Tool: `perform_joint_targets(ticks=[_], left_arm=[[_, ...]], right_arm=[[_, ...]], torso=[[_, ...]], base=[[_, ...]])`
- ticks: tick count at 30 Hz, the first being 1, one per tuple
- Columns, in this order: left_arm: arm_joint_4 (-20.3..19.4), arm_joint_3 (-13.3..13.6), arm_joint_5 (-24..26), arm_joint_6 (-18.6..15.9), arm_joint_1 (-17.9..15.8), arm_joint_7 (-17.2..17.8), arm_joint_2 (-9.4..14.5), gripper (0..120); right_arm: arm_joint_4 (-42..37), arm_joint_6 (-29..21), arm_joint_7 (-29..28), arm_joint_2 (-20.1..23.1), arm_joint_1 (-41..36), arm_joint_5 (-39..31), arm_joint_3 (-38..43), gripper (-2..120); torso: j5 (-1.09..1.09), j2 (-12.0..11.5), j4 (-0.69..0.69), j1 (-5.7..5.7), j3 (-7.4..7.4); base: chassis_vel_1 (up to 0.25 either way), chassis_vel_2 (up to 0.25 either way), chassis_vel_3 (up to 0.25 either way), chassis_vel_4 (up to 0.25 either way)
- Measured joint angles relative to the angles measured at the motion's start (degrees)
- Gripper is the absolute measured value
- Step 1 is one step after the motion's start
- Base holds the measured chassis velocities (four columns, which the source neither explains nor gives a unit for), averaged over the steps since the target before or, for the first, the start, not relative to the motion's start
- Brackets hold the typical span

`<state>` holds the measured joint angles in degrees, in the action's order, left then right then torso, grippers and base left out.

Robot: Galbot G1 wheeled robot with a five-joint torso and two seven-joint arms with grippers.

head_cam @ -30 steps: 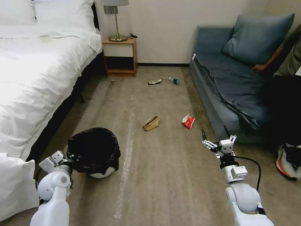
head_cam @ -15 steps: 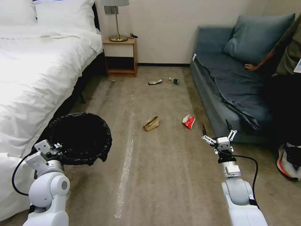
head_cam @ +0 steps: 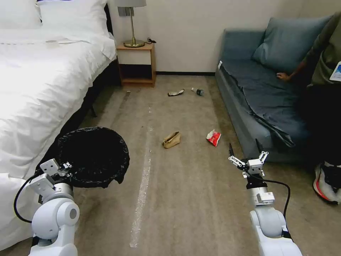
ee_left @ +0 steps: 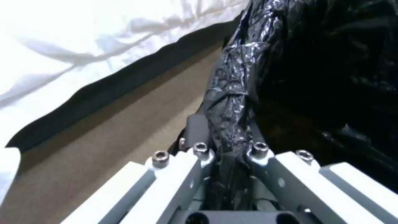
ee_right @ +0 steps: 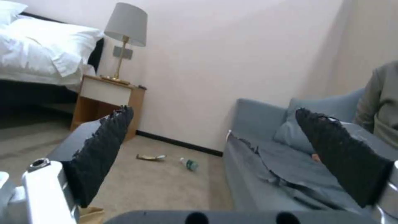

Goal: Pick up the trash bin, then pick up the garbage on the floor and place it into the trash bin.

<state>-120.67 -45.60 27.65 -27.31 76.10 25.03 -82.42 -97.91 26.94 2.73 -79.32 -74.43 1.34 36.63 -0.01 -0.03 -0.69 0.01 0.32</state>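
Observation:
The trash bin [head_cam: 93, 156], lined with a crinkly black bag, hangs above the carpet at the left, beside the bed. My left gripper [head_cam: 65, 167] is shut on its rim, pinching bag and edge [ee_left: 230, 137] between the fingers. My right gripper [head_cam: 244, 150] hovers open and empty near the sofa's front; its dark pads [ee_right: 104, 146] stand wide apart. The garbage lies on the floor: a tan paper bag [head_cam: 171, 139], a red-and-white wrapper [head_cam: 213, 137], and farther off a flat pale wrapper [head_cam: 176, 93] [ee_right: 151, 157] and a small bottle [head_cam: 197, 91] [ee_right: 189, 164].
A white bed [head_cam: 39, 89] fills the left side, with a wooden nightstand [head_cam: 136, 64] and lamp at the far wall. A blue sofa [head_cam: 259, 96] lines the right, with a person seated at its end and a shoe [head_cam: 325, 181] on the floor. Open carpet lies between.
The left gripper has lifted the trash bin off the floor. The right arm has risen slightly, still open.

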Motion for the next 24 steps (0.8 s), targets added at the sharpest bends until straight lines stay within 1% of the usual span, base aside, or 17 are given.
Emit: perform_joint_targets(ticks=[4, 6, 15, 24], left_arm=[[-0.1, 0.1, -0.1, 0.2, -0.3, -0.6, -0.4, 3], [-0.1, -0.3, -0.2, 0.4, -0.4, -0.9, -0.5, 3], [0.0, -0.6, 0.0, 0.8, -0.8, -1.0, -0.4, 3], [1.0, -0.6, -0.1, 1.3, -1.2, -1.1, -0.6, 3]], right_arm=[[0.0, -0.1, 0.5, 0.0, -0.3, -0.6, 0.3, 100], [0.1, -0.2, 0.7, 0.1, -0.6, -1.2, 0.5, 100], [0.5, -0.2, 1.5, 0.0, -0.6, -1.3, 0.6, 100], [1.6, 0.0, 2.1, -0.1, -0.2, -1.4, 0.9, 100]], torso=[[0.0, 0.0, -0.01, 0.0, 0.0], [0.01, 0.0, -0.01, 0.0, 0.0], [0.0, 0.0, 0.0, 0.0, 0.0], [0.0, 0.0, 0.0, 0.0, 0.0]], base=[[0.0, 0.0, 0.0, 0.0], [0.0, 0.0, 0.0, 0.0], [0.0, 0.0, 0.0, 0.0], [0.0, 0.0, 0.0, 0.0]])
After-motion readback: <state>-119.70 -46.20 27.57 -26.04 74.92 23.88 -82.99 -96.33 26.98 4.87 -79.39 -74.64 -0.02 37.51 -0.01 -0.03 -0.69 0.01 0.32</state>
